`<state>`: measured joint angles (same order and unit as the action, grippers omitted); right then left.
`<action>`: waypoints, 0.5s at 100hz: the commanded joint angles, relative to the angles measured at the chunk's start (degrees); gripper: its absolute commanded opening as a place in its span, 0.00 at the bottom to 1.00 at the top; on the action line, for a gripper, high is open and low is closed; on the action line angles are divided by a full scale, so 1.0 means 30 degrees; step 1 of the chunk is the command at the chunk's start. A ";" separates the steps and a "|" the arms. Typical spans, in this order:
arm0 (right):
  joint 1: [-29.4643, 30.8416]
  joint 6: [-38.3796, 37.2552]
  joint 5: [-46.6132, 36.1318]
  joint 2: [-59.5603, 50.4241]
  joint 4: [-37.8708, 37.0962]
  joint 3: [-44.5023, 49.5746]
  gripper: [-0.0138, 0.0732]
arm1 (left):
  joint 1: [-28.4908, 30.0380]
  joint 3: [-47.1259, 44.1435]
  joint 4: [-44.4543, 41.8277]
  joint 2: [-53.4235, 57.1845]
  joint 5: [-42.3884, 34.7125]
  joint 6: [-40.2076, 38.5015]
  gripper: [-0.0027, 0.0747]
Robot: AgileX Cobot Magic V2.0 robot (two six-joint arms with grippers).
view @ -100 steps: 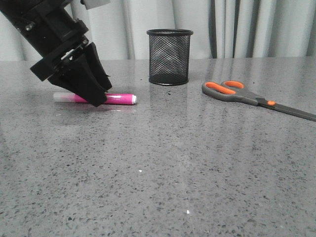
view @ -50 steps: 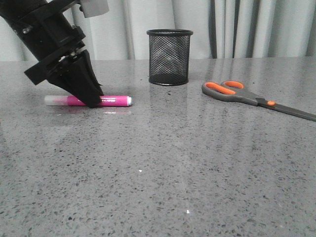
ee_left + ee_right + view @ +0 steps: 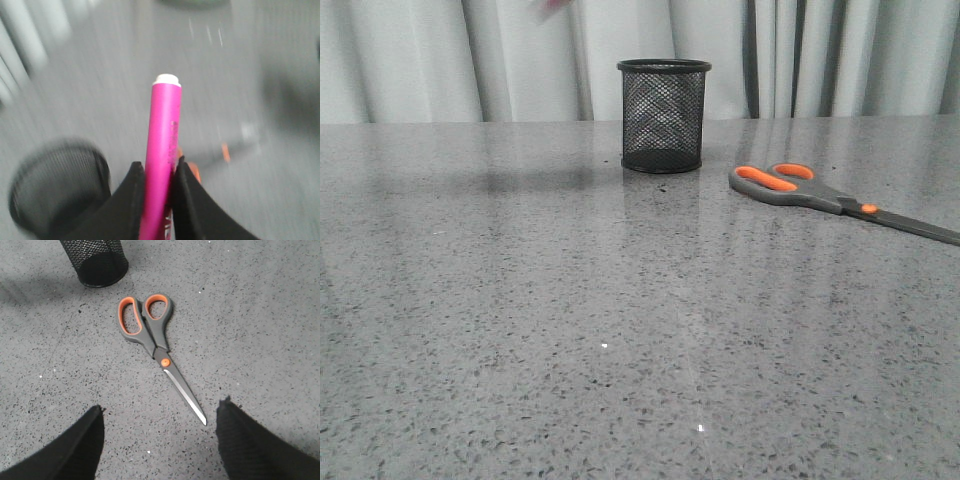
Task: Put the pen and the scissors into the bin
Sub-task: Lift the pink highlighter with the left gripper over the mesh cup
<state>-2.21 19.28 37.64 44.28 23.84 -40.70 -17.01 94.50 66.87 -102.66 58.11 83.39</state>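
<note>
The pen [image 3: 162, 150] is gone from the table [image 3: 520, 330] where it lay half a second ago, and the left arm is lifted clear out of the front view. In the left wrist view the left claw [image 3: 159, 172] is seen pinched on the pen's pink barrel, white end pointing away, with the bin [image 3: 57, 187] blurred below and off to one side. So the pickup is judged done, and the carry to the bin is under way.

Centre table, the bin [image 3: 663, 115] is left standing upright, untouched. To its right, the scissors [image 3: 820, 193] are left flat on the table. The right claw [image 3: 160, 440] is held spread wide above them, gripping nothing.

A grey speckled stone top is seen throughout, glossy with reflections. Pale curtains [image 3: 440, 60] are hung behind.
</note>
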 commanded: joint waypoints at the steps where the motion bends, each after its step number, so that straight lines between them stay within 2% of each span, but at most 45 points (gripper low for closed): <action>1: 0.0054 0.0220 -0.0922 0.0021 0.0100 -0.0695 0.66 | -0.0692 0.0610 0.4984 0.0605 -0.3072 0.1110 0.01; 14: 0.0054 0.0220 -0.0815 0.0021 0.0100 -0.0695 0.66 | -0.2090 0.0610 0.8888 -0.0371 -0.6841 0.3917 0.01; 30: 0.0054 0.0220 -0.0778 0.0021 0.0100 -0.0695 0.66 | -0.3022 0.0610 1.2942 -0.1898 -0.8596 0.6501 0.01; 50: 0.0054 0.0220 -0.0778 0.0021 0.0100 -0.0695 0.66 | -0.3173 0.1179 1.3043 -0.3354 -0.8838 0.6609 0.01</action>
<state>-2.21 19.36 38.08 44.28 23.84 -40.70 -25.99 95.21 101.26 -114.86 30.68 102.76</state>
